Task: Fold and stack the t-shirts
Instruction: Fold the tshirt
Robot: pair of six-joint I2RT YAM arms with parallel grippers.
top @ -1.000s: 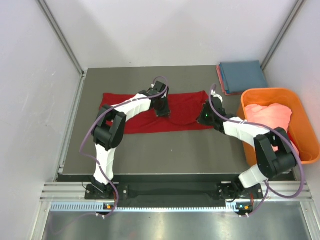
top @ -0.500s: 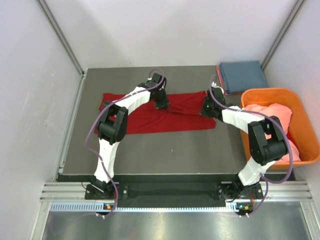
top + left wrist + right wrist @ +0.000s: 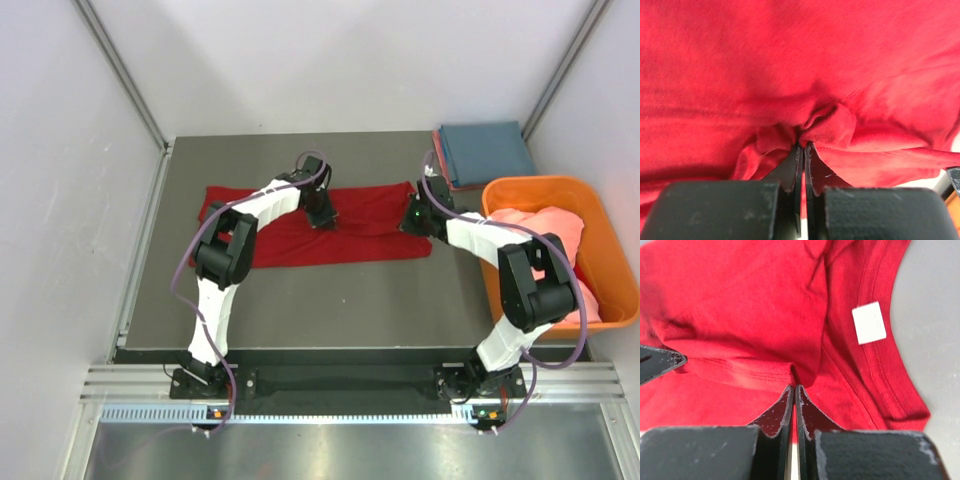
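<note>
Both grippers are now sitting farther toward the back of the table (image 3: pixel 300 300) than a sec ago, w/ the L gripper (image 3: pixel 322 217) and R gripper (image 3: pixel 413 222) taking the gripped edge of the red tee (image 3: pixel 270 240) along. The sag of cloth that was drooping btwn them is gone, and that edge is lying flatter over the shirt's middle. Table, dark grey, is taking up the middle of the top view. Red tee is stretching across its far-middle as a long band, L end near the table's L edge, R end stopping short of the orange tub (image 3: pixel 610 235). Tub is sitting at the table's R side, holding a crumpled pink tee (image 3: pixel 540 232). Blue tee (image 3: pixel 488 148) is lying folded in the far R corner, just behind the tub, well apart from the red one. L gripper is pinching down near the band's middle: fingers pressed together, a bunched wad of red cloth caught at the tips, per L wrist cam. R gripper is clamping near the band's R end: fingers likewise closed tight, a stitched fold of the red tee gripped btwn the tips, collar curving off to the R. White neck label (image 3: pixel 869 322) is showing inside that collar, facing up, R of the fingers & not touching them.
</note>
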